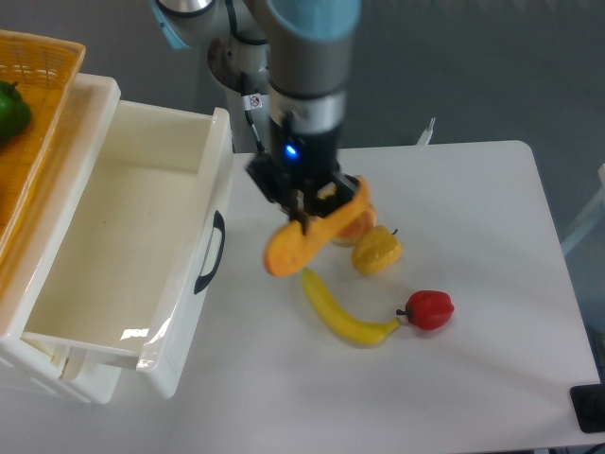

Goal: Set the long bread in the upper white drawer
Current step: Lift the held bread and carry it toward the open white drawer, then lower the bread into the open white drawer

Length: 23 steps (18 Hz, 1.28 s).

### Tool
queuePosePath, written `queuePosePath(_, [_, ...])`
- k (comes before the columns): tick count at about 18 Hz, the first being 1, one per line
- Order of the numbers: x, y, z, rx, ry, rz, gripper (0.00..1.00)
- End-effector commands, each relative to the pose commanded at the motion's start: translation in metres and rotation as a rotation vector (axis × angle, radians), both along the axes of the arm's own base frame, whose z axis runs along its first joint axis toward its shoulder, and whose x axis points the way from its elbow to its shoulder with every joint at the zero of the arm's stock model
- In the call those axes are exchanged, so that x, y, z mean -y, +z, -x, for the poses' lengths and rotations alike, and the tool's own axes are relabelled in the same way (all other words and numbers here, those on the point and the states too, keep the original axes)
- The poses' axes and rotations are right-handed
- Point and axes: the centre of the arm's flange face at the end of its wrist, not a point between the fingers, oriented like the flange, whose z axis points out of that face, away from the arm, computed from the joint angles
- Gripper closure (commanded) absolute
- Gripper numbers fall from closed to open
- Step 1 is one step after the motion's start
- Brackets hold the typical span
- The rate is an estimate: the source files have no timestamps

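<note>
The long bread [288, 248], an orange-tan loaf, hangs tilted in the air above the table, its lower end pointing left. My gripper [307, 210] is shut on its middle, just right of the drawer's front panel. The upper white drawer [123, 248] stands pulled open at the left, with nothing inside it and its dark curved handle [210, 252] facing the gripper. The bread's upper end is partly hidden behind the fingers.
On the table lie a yellow banana [340, 311], a red pepper [430, 308], a yellow pepper [377, 251] and a round bun [355, 230] partly behind the bread. A yellow wicker basket [38, 95] with a green item sits above the drawer at far left.
</note>
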Motion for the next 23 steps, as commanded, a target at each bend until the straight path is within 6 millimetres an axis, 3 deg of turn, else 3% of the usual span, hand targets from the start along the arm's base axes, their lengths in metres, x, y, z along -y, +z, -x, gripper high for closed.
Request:
queuePosePath(3, [0.015,0.036,-0.013,-0.052,0.003,-0.046,1.0])
queuePosePath(7, [0.029,0.062,-0.027,-0.099,0.012,-0.072,1.0])
queuePosePath(11, [0.035,0.087,-0.058,-0.113,0.016,-0.119,1.0])
queuePosePath(14, [0.036,0.094,-0.066,-0.083,0.075,-0.152,1.0])
queuePosePath(19, [0.019,0.108,-0.099,-0.003,0.194,-0.268,1.0])
queuePosePath(23, [-0.003,0.086,-0.106,0.062,0.231,-0.251,1.0])
